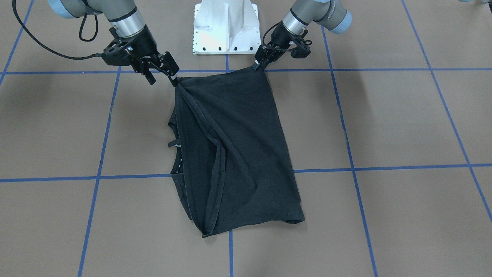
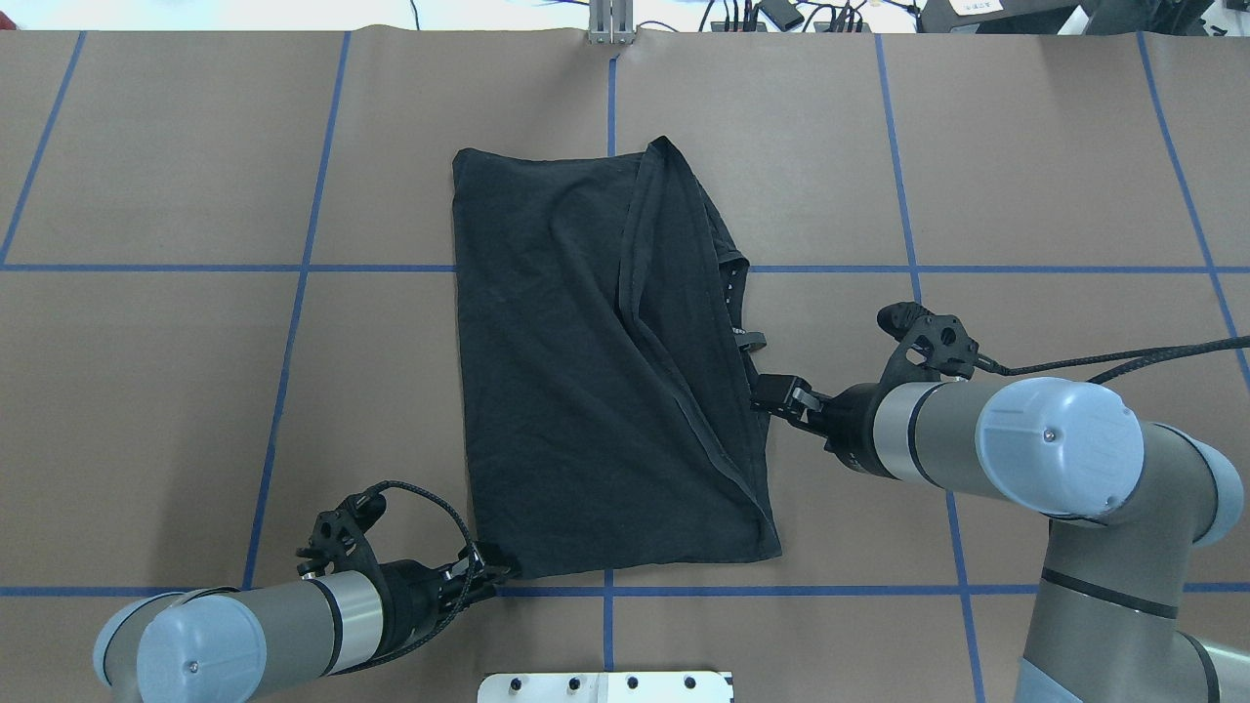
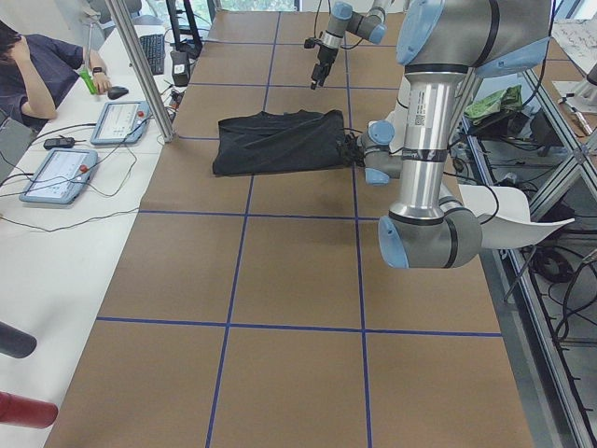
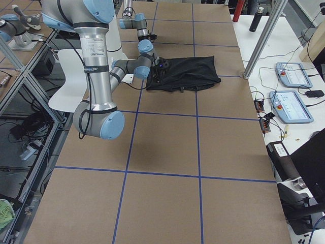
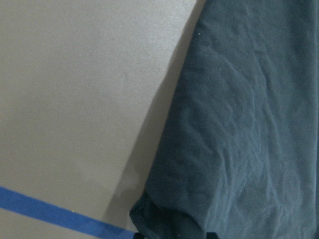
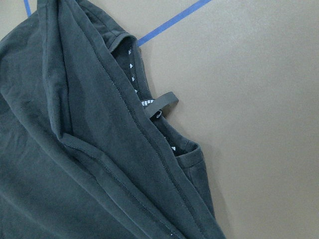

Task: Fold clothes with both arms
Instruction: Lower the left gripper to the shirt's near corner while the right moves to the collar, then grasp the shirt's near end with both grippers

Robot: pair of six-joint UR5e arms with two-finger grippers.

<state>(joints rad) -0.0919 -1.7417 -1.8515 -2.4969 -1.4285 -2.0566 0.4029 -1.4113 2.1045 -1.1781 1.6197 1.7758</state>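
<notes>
Exterior left alone: person (image 3: 37, 79) at desk (image 3: 56, 245), beyond T-shirt (image 3: 280, 142).

Shirt (image 1: 238, 146) is plain black, tiny white marks at the collar (image 1: 177, 164), 9 o'clock side. The table (image 1: 403, 123) is brown with blue lines (image 1: 384, 168). My arms (image 2: 937, 434) are silver-grey, light-blue caps (image 2: 1060, 444).

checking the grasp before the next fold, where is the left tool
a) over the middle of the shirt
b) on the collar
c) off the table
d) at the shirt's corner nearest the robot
d: the left tool sits at the near corner of the black t-shirt, and its wrist view shows the cloth bunched there.
</notes>
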